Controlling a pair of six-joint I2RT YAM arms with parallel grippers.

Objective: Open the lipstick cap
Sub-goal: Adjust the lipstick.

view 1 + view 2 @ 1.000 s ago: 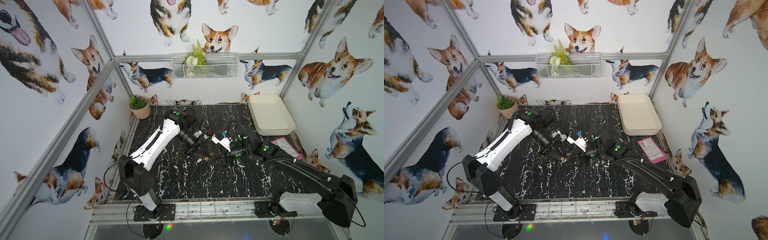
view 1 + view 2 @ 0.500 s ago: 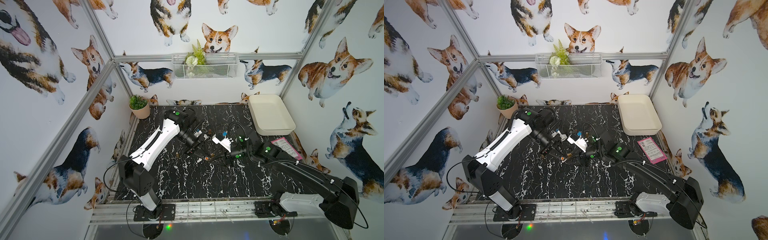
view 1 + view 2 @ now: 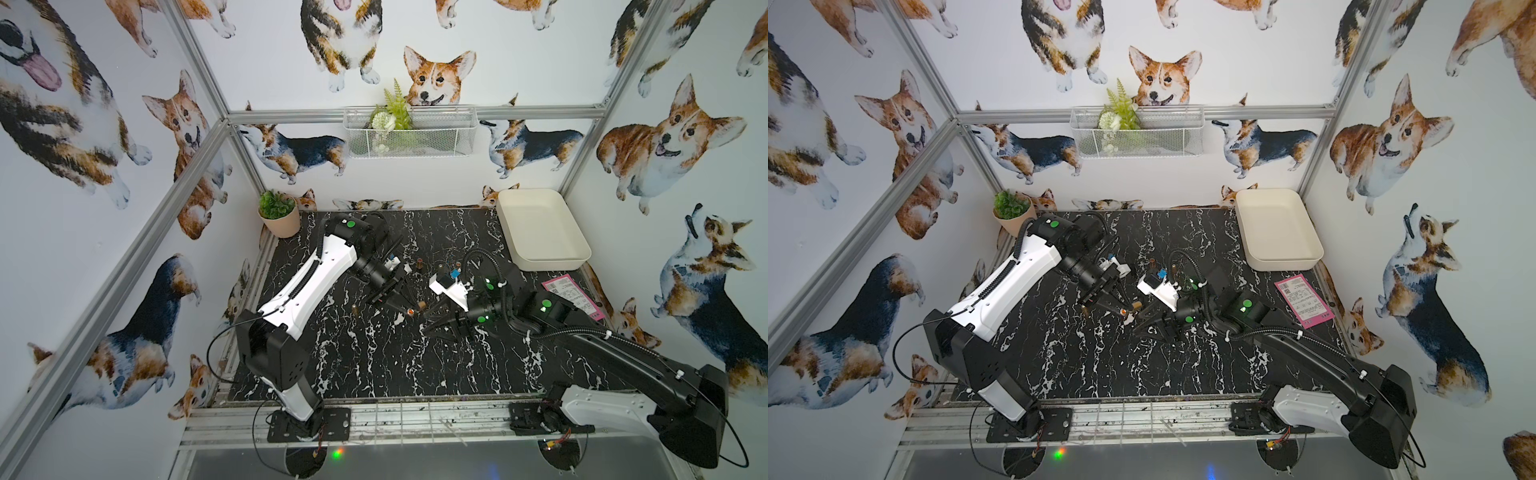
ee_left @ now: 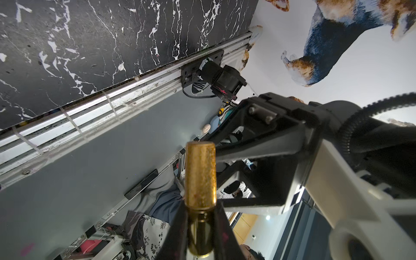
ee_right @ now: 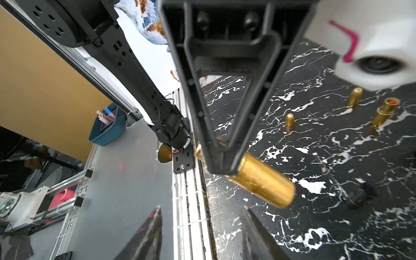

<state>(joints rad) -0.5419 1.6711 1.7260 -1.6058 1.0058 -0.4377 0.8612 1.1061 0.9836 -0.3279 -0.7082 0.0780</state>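
The left gripper [image 5: 221, 155] is clenched on the lower body of a gold metallic lipstick tube [image 4: 200, 231] and holds it in the air above the black, white-veined marble-look table [image 5: 315, 225]. Its black fingers hide most of that body. The glittery gold cylindrical cap [image 5: 263, 180] is still seated and juts free of the grip. The right gripper [image 5: 200, 234] is released and empty. Its fingers are spread just short of the cap, and their bases are cut off by the frame. In a top view the tube [image 3: 422, 306] is only a tiny gold speck between the two grippers. Farther off on the table are an open gold lipstick with an orange tip [image 5: 386, 110] and two small bullet-shaped gold caps [image 5: 289, 122] [image 5: 355, 95], all blurred.
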